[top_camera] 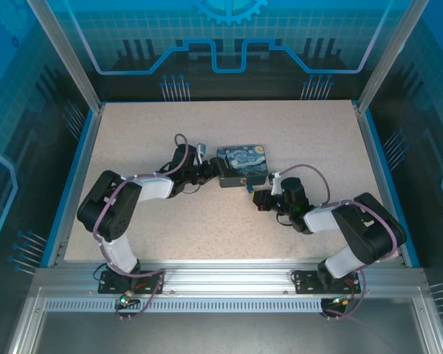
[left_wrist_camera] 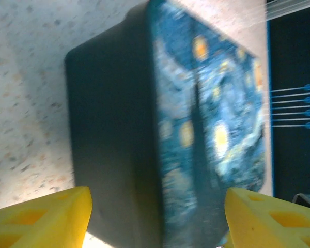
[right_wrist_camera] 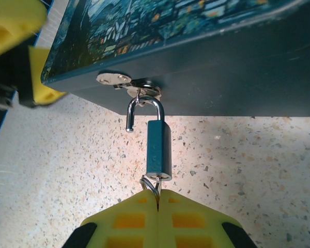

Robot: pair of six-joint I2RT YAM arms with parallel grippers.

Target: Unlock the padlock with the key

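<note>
The small blue padlock [right_wrist_camera: 159, 147] hangs by its silvery shackle [right_wrist_camera: 139, 106] from the hasp of a painted blue tin [right_wrist_camera: 206, 62]. One end of the shackle is free of the body. The key [right_wrist_camera: 157, 185] sticks into the padlock's underside, with a wire ring beside it. My right gripper [right_wrist_camera: 158, 204] is shut on the key just below the padlock. My left gripper [left_wrist_camera: 157, 206] is open, one yellow finger [left_wrist_camera: 46, 217] on each side of the tin's end [left_wrist_camera: 144, 129]; I cannot tell whether they touch it. From above, the tin [top_camera: 242, 165] lies between the left gripper [top_camera: 209, 171] and the right gripper [top_camera: 260, 199].
The speckled tabletop [top_camera: 148, 236] stretches around the tin, with blue side rails [top_camera: 68, 192] and clear enclosure walls. An aluminium frame [top_camera: 221, 284] runs along the near edge by the arm bases.
</note>
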